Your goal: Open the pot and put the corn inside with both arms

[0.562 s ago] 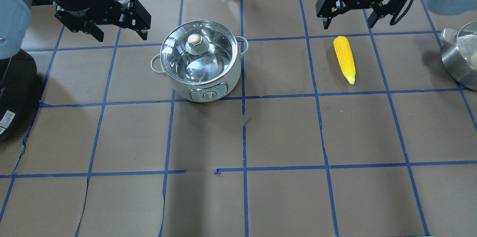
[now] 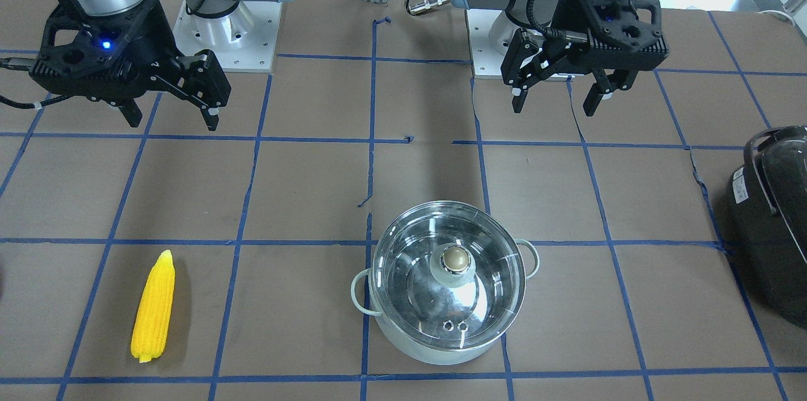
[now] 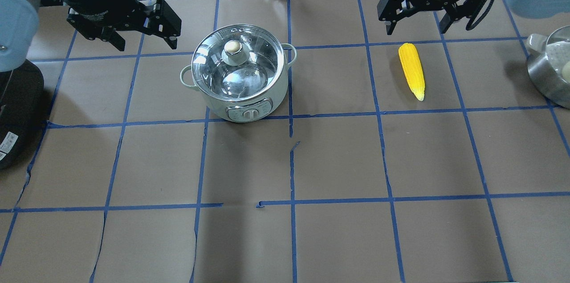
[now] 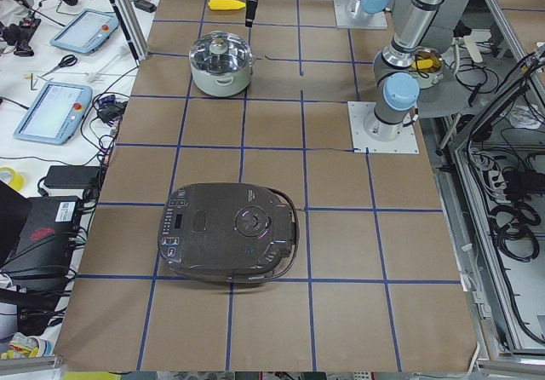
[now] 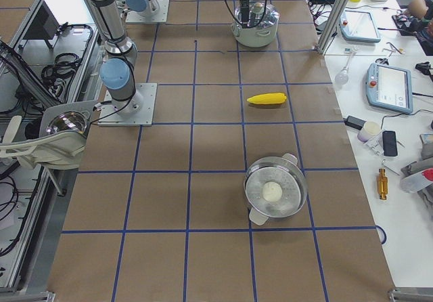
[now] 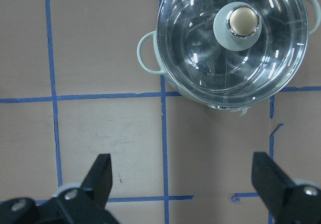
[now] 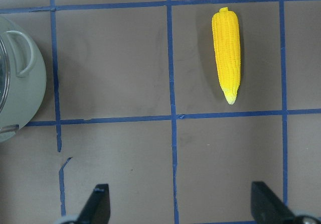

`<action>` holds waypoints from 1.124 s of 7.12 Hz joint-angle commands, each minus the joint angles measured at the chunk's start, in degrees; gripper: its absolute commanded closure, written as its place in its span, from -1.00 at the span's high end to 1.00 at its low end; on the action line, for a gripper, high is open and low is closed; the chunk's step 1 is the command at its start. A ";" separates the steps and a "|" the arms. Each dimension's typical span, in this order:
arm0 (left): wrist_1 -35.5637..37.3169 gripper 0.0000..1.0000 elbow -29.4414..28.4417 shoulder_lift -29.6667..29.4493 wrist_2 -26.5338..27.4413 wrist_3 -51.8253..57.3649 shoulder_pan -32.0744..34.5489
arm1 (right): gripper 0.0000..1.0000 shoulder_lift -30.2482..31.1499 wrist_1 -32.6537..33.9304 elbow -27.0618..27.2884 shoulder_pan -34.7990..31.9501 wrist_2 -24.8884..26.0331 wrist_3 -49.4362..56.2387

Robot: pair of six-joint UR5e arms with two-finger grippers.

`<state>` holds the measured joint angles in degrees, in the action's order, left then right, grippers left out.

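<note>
The pot (image 3: 240, 78) stands on the table with its glass lid (image 3: 233, 49) on; it also shows in the front view (image 2: 447, 281) and in the left wrist view (image 6: 230, 43). The yellow corn (image 3: 412, 71) lies flat to the pot's right, also in the front view (image 2: 153, 306) and in the right wrist view (image 7: 226, 53). My left gripper (image 3: 145, 44) is open and empty, raised just left of the pot (image 2: 555, 108). My right gripper (image 3: 429, 25) is open and empty, raised just beyond the corn's blunt end (image 2: 173, 122).
A black appliance (image 2: 772, 218) with a handle sits at the table's left end (image 3: 13, 109). A second steel pot (image 3: 550, 69) holding a pale round thing stands at the right edge. Blue tape lines grid the brown table cover (image 3: 338, 158).
The left arm has shifted very slightly; the pot, lid and corn have not moved, and both grippers stay open.
</note>
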<state>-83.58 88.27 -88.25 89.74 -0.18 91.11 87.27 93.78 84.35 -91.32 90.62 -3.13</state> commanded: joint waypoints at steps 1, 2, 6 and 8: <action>0.09 1.00 -0.03 -0.34 0.00 0.00 0.03 | 1.00 0.00 0.00 -0.06 0.00 0.00 -0.04; 0.09 1.00 -0.12 -0.43 0.00 -0.09 -0.06 | 1.00 0.00 0.00 -0.06 0.00 0.09 -0.04; 0.70 1.00 -0.12 -1.22 0.00 -0.70 0.12 | 1.00 0.00 -0.09 -0.06 0.00 0.09 0.05; 1.66 1.00 -0.73 -3.23 -1.57 -0.79 -0.06 | 1.00 0.00 0.00 -0.06 0.00 0.00 0.05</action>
<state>-82.55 88.00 -89.96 89.38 -0.86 91.15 87.28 93.76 84.29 -91.32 90.64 -3.13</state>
